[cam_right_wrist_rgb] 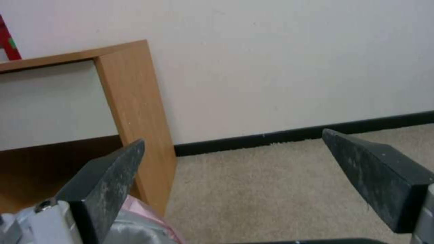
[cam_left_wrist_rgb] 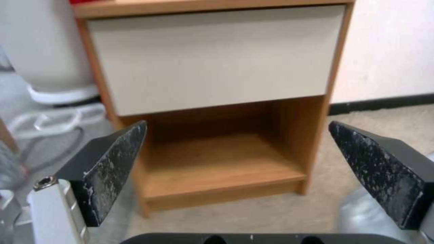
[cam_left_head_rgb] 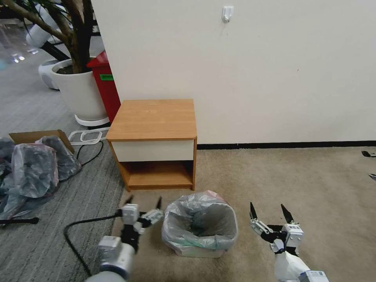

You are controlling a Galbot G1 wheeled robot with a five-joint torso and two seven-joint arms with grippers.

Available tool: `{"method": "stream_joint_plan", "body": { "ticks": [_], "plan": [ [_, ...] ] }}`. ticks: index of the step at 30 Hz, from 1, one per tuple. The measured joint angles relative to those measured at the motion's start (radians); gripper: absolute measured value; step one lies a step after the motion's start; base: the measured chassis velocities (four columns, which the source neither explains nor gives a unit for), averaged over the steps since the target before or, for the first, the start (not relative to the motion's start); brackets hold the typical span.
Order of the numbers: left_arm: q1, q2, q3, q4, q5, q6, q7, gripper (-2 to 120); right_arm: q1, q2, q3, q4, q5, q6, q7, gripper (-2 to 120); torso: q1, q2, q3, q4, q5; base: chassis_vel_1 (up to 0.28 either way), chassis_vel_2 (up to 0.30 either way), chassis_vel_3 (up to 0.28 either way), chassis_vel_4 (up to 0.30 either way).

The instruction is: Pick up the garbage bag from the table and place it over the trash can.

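Two tools flank the trash can [cam_left_head_rgb: 199, 250] on the beige carpet in front of the bench [cam_left_head_rgb: 153, 118], whose orange-brown top lies bare. You see the garbage bag [cam_left_head_rgb: 200, 221] already draped over the can, its grey film lining the inside and bunched loosely over the rim, with a trace of pink edging at the far side. The left tool [cam_left_head_rgb: 143, 203] hangs just beside the can on its left, fingers spread wide and holding nothing; its wrist camera looks between the dark fingers [cam_left_wrist_rgb: 113, 162] at the white drawer front and the lower shelf. The right tool [cam_left_head_rgb: 270, 213] hovers near the can's right side, likewise wide and holding nothing, fingers [cam_right_wrist_rgb: 106, 179] framing the wall and black skirting.

Judged from its crumpled folds, the bag is very light, soft and slippery, and likely to slide off or tear if pulled hard. Should you need to adjust it, the gathered film at the rim looks the safest hold. A heap of grey bags [cam_left_head_rgb: 33, 172] lies well apart on the left.
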Motion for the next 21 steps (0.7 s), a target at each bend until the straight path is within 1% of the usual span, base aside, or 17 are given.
{"method": "stream_joint_plan", "body": {
  "ticks": [1, 2, 4, 5, 6, 8, 9, 10, 11, 14, 21],
  "plan": [
    [0.05, -0.017, -0.065, 0.0, 0.004, -0.034, 0.037, 100, -0.011, 0.003, 0.006, 0.01, -0.006, 0.002, 0.0, 100, 0.0, 0.0, 0.0, -0.0001, 0.0002, 0.0, 0.0, 0.0, 0.0],
    [0.089, -0.029, -0.108, -0.002, 0.005, -0.057, 0.056, 100, -0.023, 0.007, 0.01, 0.019, -0.011, 0.007, -0.001, 100, 0.0, 0.0, 0.0, 0.0, 0.0003, 0.0, 0.0, 0.0, 0.0],
    [0.154, -0.048, -0.166, -0.003, 0.002, -0.096, 0.082, 100, -0.04, 0.013, 0.015, 0.032, -0.021, 0.017, 0.0, 100, 0.0, 0.0, 0.0, 0.0003, 0.0002, 0.0, 0.0, 0.0, 0.0],
    [0.154, -0.048, -0.166, -0.003, 0.002, -0.096, 0.082, 100, -0.04, 0.013, 0.015, 0.032, -0.021, 0.017, 0.0, 100, 0.0, 0.0, 0.0, 0.0003, 0.0002, 0.0, 0.0, 0.0, 0.0],
    [0.18, -0.055, -0.187, -0.003, 0.0, -0.114, 0.091, 100, -0.047, 0.016, 0.017, 0.038, -0.027, 0.023, 0.0, 100, 0.0, 0.0, 0.0, 0.0003, 0.0002, 0.0, 0.0, 0.0, 0.0],
    [0.251, -0.065, -0.229, 0.0, -0.008, -0.171, 0.112, 100, -0.056, 0.025, 0.018, 0.05, -0.039, 0.035, 0.0, 100, 0.0, 0.0, 0.0, 0.0004, 0.0004, 0.0, 0.0, 0.0, 0.0],
    [0.251, -0.065, -0.229, 0.0, -0.008, -0.171, 0.112, 100, -0.056, 0.025, 0.018, 0.05, -0.039, 0.035, 0.0, 100, 0.0, 0.0, 0.0, 0.0004, 0.0004, 0.0, 0.0, 0.0, 0.0],
    [0.285, -0.067, -0.244, 0.003, -0.011, -0.201, 0.12, 100, -0.054, 0.03, 0.017, 0.052, -0.044, 0.037, 0.001, 100, 0.0, 0.0, 0.0, 0.0004, 0.0003, 0.0, 0.0, 0.0, 0.0],
    [0.304, -0.067, -0.248, 0.002, -0.017, -0.211, 0.122, 100, -0.044, 0.034, 0.012, 0.052, -0.052, 0.037, 0.0, 100, 0.0, 0.0, 0.0, 0.0003, 0.0004, 0.0, 0.0, 0.0, 0.0],
    [0.314, -0.067, -0.243, -0.016, -0.022, -0.196, 0.119, 100, -0.046, 0.042, 0.002, 0.052, -0.077, 0.036, -0.001, 100, 0.0, 0.0, 0.0, 0.0, 0.0005, 0.0, 0.0, 0.0, 0.0],
    [0.312, -0.067, -0.237, -0.018, -0.023, -0.187, 0.113, 100, -0.047, 0.043, 0.0, 0.051, -0.084, 0.035, 0.0, 100, 0.0, 0.0, 0.0, 0.0, 0.0003, 0.0, 0.0, 0.0, 0.0]
  ]
}}
